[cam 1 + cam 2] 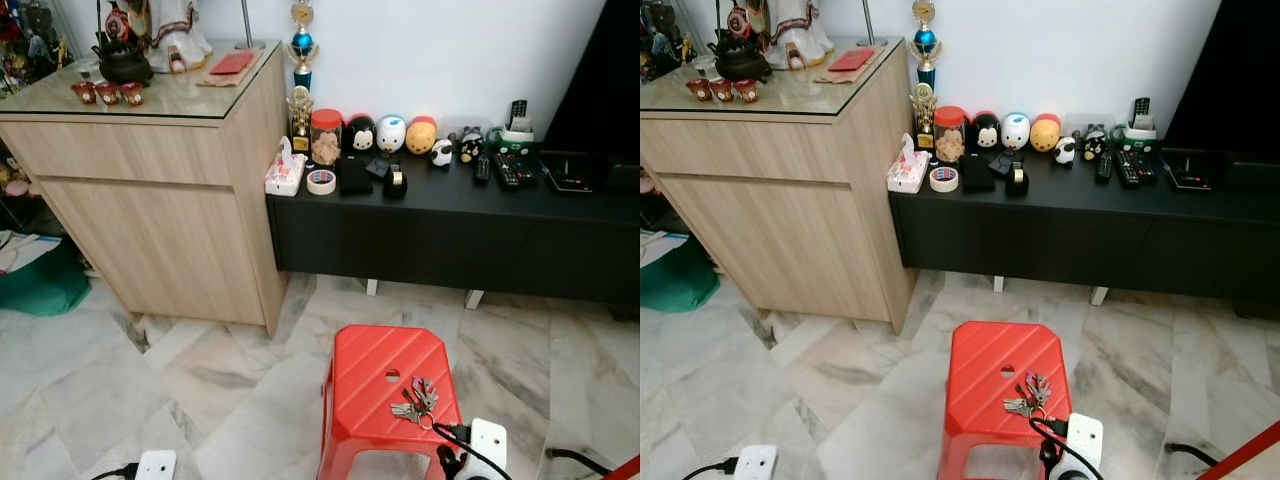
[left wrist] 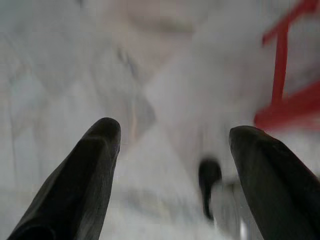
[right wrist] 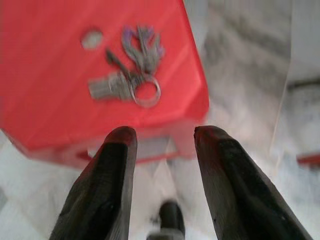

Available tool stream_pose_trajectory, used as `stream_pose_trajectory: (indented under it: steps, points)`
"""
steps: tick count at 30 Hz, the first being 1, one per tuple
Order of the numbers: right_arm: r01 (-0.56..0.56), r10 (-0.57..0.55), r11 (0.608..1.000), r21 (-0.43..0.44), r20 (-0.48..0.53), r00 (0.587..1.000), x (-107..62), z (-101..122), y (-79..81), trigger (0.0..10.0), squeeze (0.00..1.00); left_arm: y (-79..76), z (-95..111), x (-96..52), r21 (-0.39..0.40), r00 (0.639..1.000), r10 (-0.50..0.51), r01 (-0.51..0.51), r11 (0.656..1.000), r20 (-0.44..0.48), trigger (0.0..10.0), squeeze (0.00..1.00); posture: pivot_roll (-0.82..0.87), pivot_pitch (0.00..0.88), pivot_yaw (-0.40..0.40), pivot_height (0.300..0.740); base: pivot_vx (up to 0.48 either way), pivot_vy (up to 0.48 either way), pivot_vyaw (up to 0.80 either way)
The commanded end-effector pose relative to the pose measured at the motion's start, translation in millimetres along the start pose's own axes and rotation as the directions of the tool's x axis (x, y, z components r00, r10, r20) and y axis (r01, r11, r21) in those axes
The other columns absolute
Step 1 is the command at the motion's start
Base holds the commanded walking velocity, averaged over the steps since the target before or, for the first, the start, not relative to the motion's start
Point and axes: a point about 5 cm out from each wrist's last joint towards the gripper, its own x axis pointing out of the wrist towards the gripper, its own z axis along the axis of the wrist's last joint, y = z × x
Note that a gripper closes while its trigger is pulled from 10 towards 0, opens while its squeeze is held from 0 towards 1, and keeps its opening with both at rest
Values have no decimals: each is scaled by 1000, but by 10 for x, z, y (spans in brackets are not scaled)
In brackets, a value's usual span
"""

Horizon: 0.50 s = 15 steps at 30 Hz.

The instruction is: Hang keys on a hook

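One bunch of keys point(image 3: 131, 75) lies on red stool point(image 1: 375, 375) top, near front edge. Right gripper point(image 3: 162, 142) hovers short of it, fingers wide, empty. Best grip: split ring point(image 3: 146, 93). Left gripper point(image 2: 172, 145) moving, fingers wide.

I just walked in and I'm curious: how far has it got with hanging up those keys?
Barely started. The keys lie untouched on the red stool. In hand: the right gripper, fingers open, hovers just short of the stool's edge, pointing at them. Left: grasping, lifting, carrying and hanging them. I can't see a hook yet.
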Motion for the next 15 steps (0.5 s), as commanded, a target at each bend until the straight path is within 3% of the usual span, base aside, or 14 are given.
stream_pose_trajectory:
  steps: [1, 4, 7, 9, 12, 13, 15]
  points:
    - [-25, 27, 999, -28, 66, 997, 30, 142, 52, 10000, 0, 42, 899, 170, 50, 938, -26, 9, 999, 346, 10000, 0, 19, 0, -4, 740, 0, 0, 0]
    - [-38, 57, 994, -101, 186, 981, 51, 371, 98, 10000, 0, -4, 1150, 146, 69, 883, -49, 19, 997, 467, 10000, 0, 23, 0, -7, 740, 0, 0, 0]
    - [-62, 102, 990, -126, 351, 931, 20, 622, 184, 10000, 0, -50, 1351, 65, 76, 801, -82, 45, 996, 593, 10000, 0, 24, 0, -6, 740, 0, 0, 0]
    - [-61, 111, 988, -144, 373, 921, 8, 643, 205, 10000, 0, -76, 1371, 43, 82, 783, -98, 60, 995, 614, 10000, 0, 23, 0, -6, 740, 0, 0, 0]
    - [-64, 153, 977, -202, 467, 871, -65, 722, 303, 10000, 0, -192, 1319, -75, 89, 743, -134, 99, 991, 656, 10000, 0, 23, 0, -3, 740, 0, 0, 0]
    - [-64, 153, 977, -202, 467, 871, -65, 722, 303, 10000, 0, -192, 1319, -75, 89, 743, -134, 99, 991, 656, 10000, 0, 23, 0, -3, 740, 0, 0, 0]
    - [-70, 199, 964, -257, 520, 831, -137, 758, 363, 10000, 0, -214, 1262, -139, 89, 735, -136, 103, 991, 664, 10000, 0, 12, 0, -1, 740, 0, 0, 0]
